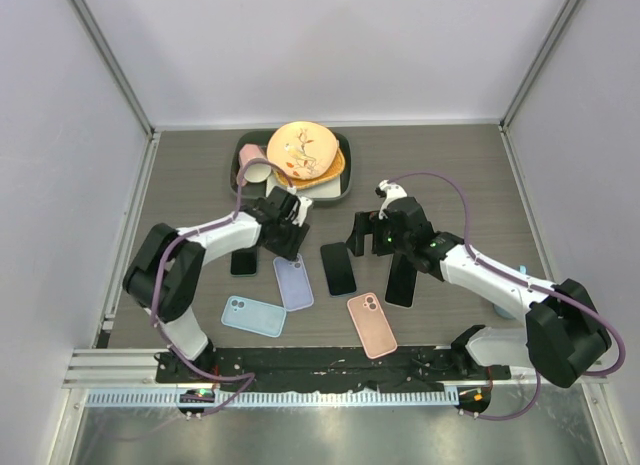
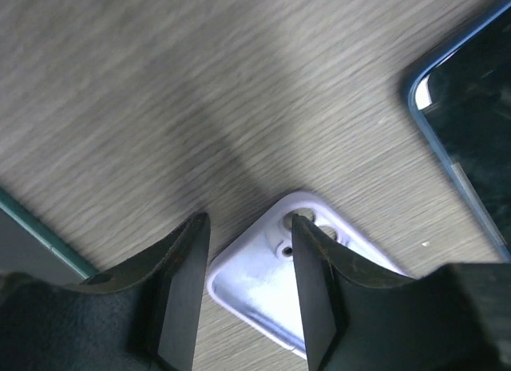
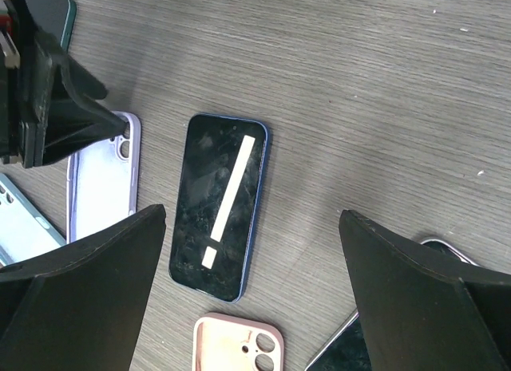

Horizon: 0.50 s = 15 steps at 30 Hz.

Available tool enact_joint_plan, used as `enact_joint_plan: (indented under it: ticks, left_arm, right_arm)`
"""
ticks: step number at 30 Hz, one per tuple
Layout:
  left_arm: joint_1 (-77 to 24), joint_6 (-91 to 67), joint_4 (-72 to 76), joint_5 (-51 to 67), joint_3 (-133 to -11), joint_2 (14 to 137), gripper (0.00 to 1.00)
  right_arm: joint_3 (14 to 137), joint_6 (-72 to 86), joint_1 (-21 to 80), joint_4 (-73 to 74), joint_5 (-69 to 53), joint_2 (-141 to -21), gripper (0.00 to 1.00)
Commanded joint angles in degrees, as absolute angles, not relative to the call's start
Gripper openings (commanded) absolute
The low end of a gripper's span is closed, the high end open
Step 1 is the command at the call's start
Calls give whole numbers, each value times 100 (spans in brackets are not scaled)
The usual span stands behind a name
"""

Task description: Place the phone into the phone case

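- The right gripper [image 3: 253, 214] is spread wide and has nothing in it. It hangs over the table [image 1: 450, 175].
- Straight below it lies the phone [image 3: 217, 205], screen up, dark with a blue edge, flat on the wood. Seen from the wrist, it sits a touch towards the left finger, not centred.
- The phone's long axis runs across the line between the two fingers, so to my eye a closing pinch would meet its long edges.
- This is plainly the nearer arm for the phone.
- The left gripper [image 2: 249, 221] is part open. Its fingers straddle the camera-hole corner of the lavender case [image 2: 263, 295], and I can't tell if they touch it.
- That case lies hollow side up just beside the phone on its left, roughly parallel to it, so the carry looks like a short sideways shift.
- A pink case [image 1: 371, 324] lies near.
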State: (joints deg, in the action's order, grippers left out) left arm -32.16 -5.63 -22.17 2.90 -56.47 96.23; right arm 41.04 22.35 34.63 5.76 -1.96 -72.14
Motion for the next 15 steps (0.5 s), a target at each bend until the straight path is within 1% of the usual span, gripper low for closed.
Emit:
enact_joint_plan:
  ticks: [1,4,6,7,9,10,14,15]
  left_arm:
    - [-3208,-615,-2645,685,-6020,10037,49]
    - [-3208,-598,-2716,703,-6117,10186,46]
    - [-3208,-606,-2847,694,-6231,10344,40]
    - [-3208,-615,-2909,677,-6284,10414,27]
    - [-3208,-737,-3110,581,-6433,10563,15]
    - [-3208,-790,-3155,493,-6460,10591,1]
    - [-3199,-1317,-3033,53,-6337,10276,0]
    - [-3191,-1449,-2997,-217,-6233,10170,0]
  right_arm:
    - [4219,2145,3445,554,-272,-7189,96]
    - [4219,2127,3454,571,-237,-7189,96]
    - [4219,2144,3445,554,-211,-7207,96]
    - [4227,2118,3445,562,-194,-7216,96]
    - [4245,2101,3445,562,-167,-7242,96]
    - [4254,2101,3437,562,-176,-7242,96]
    - [4307,2083,3437,527,-228,-7330,96]
    - [4333,2083,3437,527,-246,-7339,96]
